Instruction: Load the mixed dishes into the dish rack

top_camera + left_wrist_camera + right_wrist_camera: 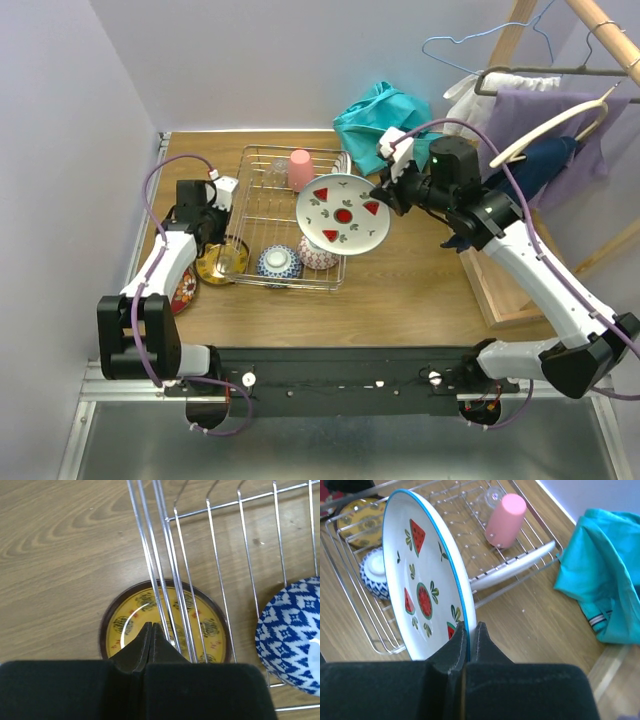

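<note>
While the right gripper (468, 630) clamps the watermelon plate (420, 580) by its rim above the dish rack (262, 205), the left gripper (151, 631) sits clenched, the gold saucer (130, 625) just beneath.

You've got a wooden table (410, 290) jammed into a corner, so I'll place everything off that. Left of the table there's a plain lavender wall (60, 150), and a back wall (280, 60) in the same colour runs behind the table. At the table's right side stands a wooden clothes frame (612, 30) with a few hangers on it and a purple cloth (560, 125) draped over. A teal cloth (372, 118) sits bunched at the table's back edge. Past the table's near edge lies a grey metal sheet (350, 450). The light's soft and even.
</note>
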